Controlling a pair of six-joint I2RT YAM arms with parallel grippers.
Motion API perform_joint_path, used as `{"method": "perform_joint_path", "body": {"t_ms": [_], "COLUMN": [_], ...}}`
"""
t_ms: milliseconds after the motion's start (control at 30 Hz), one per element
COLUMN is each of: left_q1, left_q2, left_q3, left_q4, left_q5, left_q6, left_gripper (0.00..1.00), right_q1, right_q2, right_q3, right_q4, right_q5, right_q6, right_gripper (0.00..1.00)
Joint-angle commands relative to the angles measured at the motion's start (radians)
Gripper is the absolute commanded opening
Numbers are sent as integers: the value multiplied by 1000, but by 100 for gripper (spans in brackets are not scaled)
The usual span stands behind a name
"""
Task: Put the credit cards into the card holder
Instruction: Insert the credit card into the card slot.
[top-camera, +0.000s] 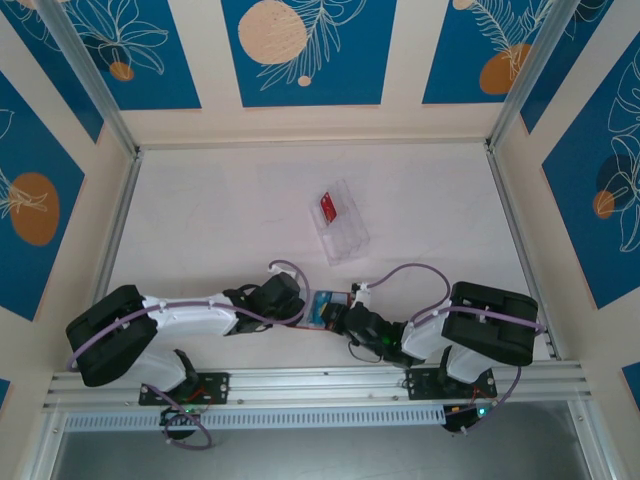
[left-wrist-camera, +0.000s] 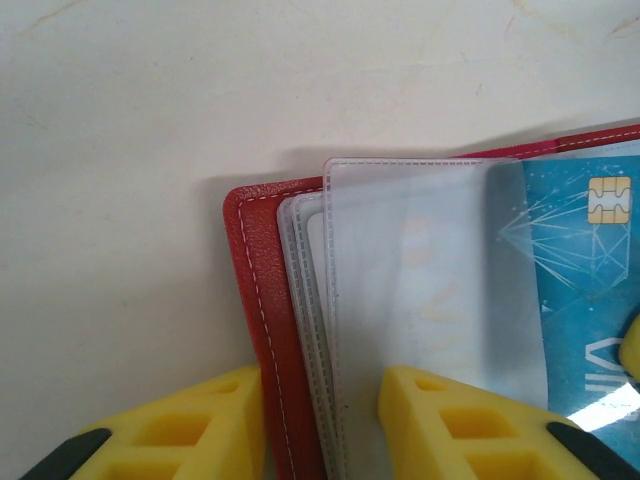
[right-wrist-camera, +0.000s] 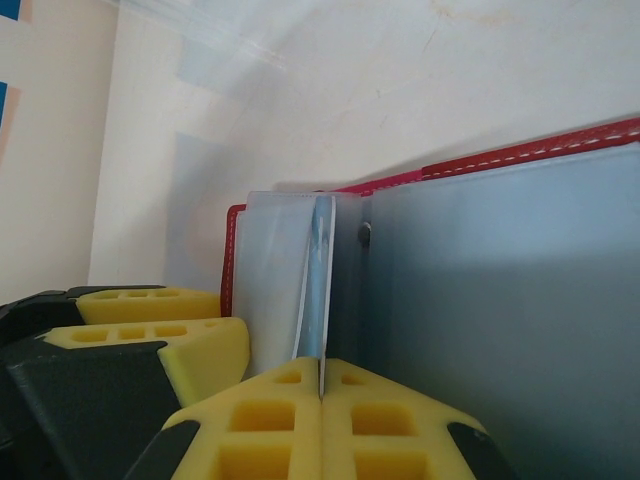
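The red card holder (top-camera: 325, 306) lies open at the near edge, between my two grippers. My left gripper (left-wrist-camera: 320, 385) is part open around the edge of its red cover (left-wrist-camera: 250, 270) and the stack of clear sleeves. A blue credit card (left-wrist-camera: 580, 290) with a gold chip sits partly inside the top clear sleeve. My right gripper (right-wrist-camera: 322, 372) is shut on that blue card (right-wrist-camera: 318, 290), seen edge-on against the holder's grey-blue inside (right-wrist-camera: 500, 310). A red credit card (top-camera: 327, 207) rests in the clear tray.
The clear plastic tray (top-camera: 343, 235) lies mid-table, beyond the grippers. The left gripper's yellow fingers (right-wrist-camera: 160, 335) sit close beside the right gripper. Walls with metal rails (top-camera: 118, 235) bound the white table.
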Motion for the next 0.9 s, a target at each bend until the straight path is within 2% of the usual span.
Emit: {"method": "perform_joint_path", "body": {"t_ms": [0, 400, 867], "left_q1": [-12, -12, -12], "left_q2": [41, 33, 21], "left_q3": [-47, -44, -44], "left_q4": [-163, -174, -186], "left_q5": [-3, -10, -16], "left_q6": [8, 10, 10], "left_gripper": [35, 35, 35], "right_q1": [-8, -58, -48], "right_q2": [0, -2, 8], "right_q3": [6, 42, 55], "right_q4": [-97, -178, -297], "right_q5": [9, -91, -102], "right_q6": [-24, -57, 20], "right_gripper": [0, 0, 0]}}
